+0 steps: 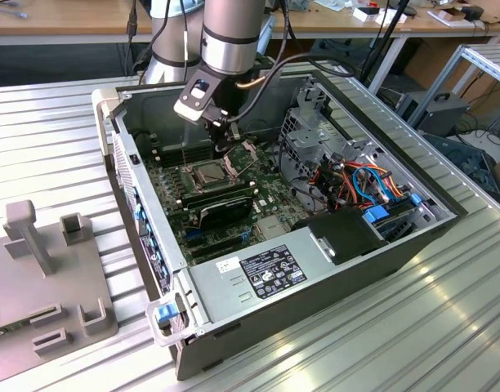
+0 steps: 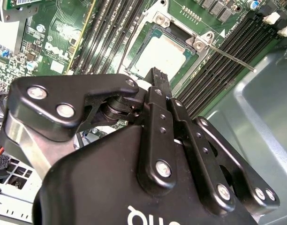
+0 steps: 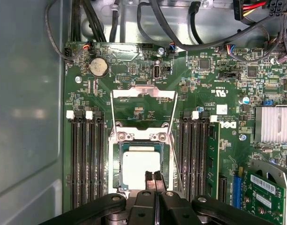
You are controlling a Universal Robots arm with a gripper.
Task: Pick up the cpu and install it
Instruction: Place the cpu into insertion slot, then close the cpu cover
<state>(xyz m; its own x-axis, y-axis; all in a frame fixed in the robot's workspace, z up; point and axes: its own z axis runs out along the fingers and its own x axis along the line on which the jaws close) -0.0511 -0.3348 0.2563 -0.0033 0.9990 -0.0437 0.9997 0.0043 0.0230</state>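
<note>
The cpu (image 3: 139, 164) lies flat in its socket (image 3: 117, 164) on the green motherboard (image 3: 214, 93), inside the open computer case (image 1: 397, 253). The socket's metal frame (image 3: 142, 93) is flipped up. The hand (image 3: 153, 180) is right over the cpu. Its two fingers (image 3: 148, 177) are pressed together and hold nothing.

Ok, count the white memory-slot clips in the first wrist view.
4: two white clips on one side of the cpu, two on the other. The gripper may hide more.
</note>
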